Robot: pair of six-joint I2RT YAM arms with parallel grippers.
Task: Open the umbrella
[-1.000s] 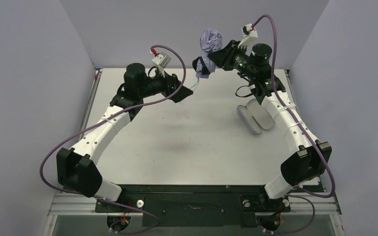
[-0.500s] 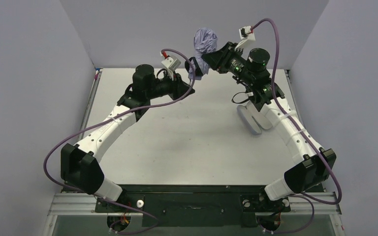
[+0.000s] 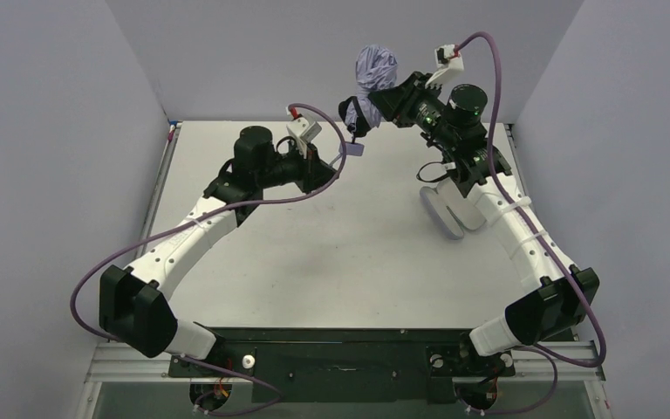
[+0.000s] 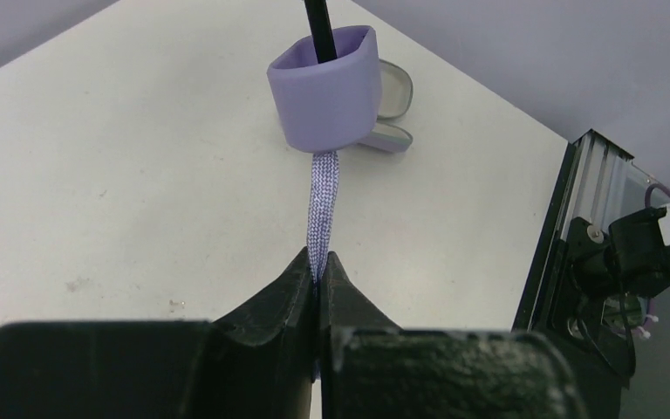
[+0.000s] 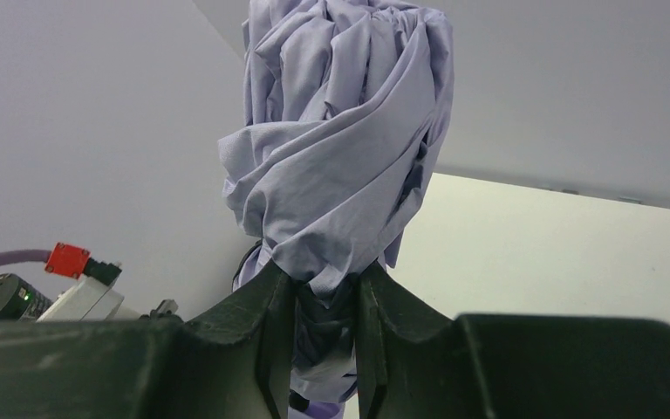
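The umbrella (image 3: 372,74) is held up above the far edge of the table, its pale lavender canopy (image 5: 340,148) still bunched and folded. My right gripper (image 5: 324,288) is shut on the lower part of that folded canopy. The small lavender handle (image 4: 327,87) hangs on a thin black shaft (image 4: 317,26), and its woven wrist loop (image 4: 321,209) runs down into my left gripper (image 4: 317,272), which is shut on the loop. In the top view my left gripper (image 3: 333,159) sits just left of the handle (image 3: 354,149).
A separate small lavender hard-shell case (image 3: 447,211) lies open on the table (image 3: 314,253) under the right arm; it also shows behind the handle. Grey walls close in the back and sides. The table's metal frame (image 4: 576,253) is at the right.
My left gripper has moved right to the umbrella's handle and closed on the wrist loop. The right arm has shifted the umbrella slightly, keeping its grip.
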